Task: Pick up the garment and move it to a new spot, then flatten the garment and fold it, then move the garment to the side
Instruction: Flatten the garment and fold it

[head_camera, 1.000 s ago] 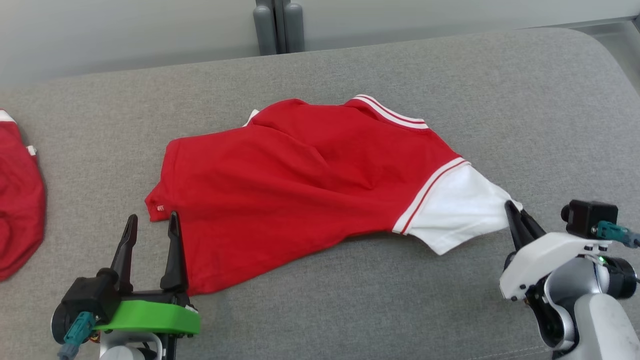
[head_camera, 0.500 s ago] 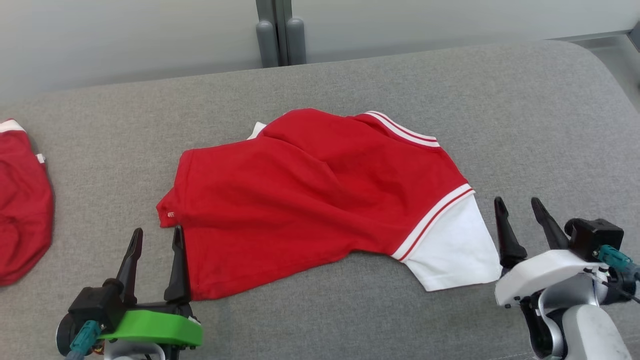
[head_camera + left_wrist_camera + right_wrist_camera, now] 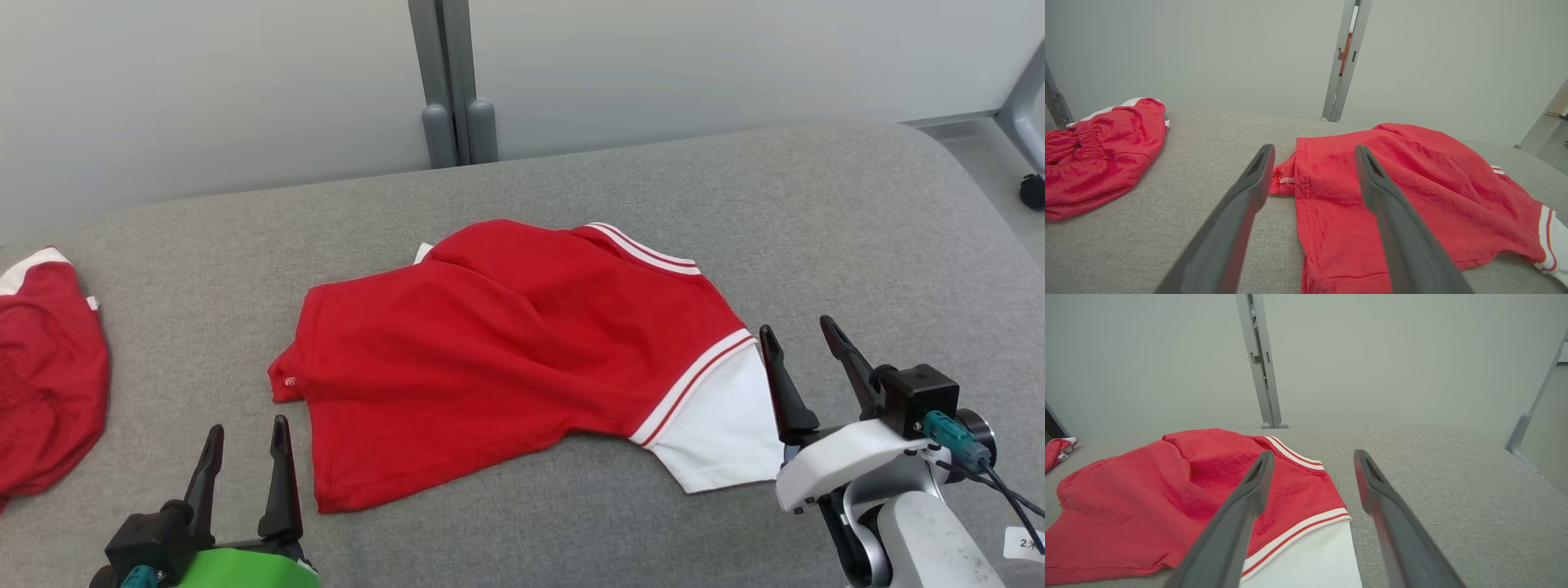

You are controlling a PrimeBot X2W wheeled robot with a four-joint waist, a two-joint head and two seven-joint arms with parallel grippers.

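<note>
The garment (image 3: 506, 359) is a red shirt with a white sleeve and white-and-red striped trim. It lies loosely wrinkled in the middle of the grey padded surface (image 3: 857, 229). My left gripper (image 3: 247, 426) stands open just off the garment's near left corner, holding nothing; in its wrist view (image 3: 1314, 151) the red hem (image 3: 1323, 212) lies between and beyond the fingers. My right gripper (image 3: 798, 329) is open beside the white sleeve (image 3: 718, 425), apart from it. In its wrist view (image 3: 1310, 455) the sleeve (image 3: 1314, 559) lies under the left finger.
A second red garment (image 3: 45, 367) lies bunched at the surface's left edge, also visible from the left wrist (image 3: 1094, 151). A pale wall with a grey post (image 3: 449, 82) stands behind. Bare grey surface stretches to the right (image 3: 1453, 490).
My right gripper, shut on the white sleeve's tip a second ago, has opened and let it go. The sleeve now lies flat. The head camera tilted up, shifting the whole picture downward.
</note>
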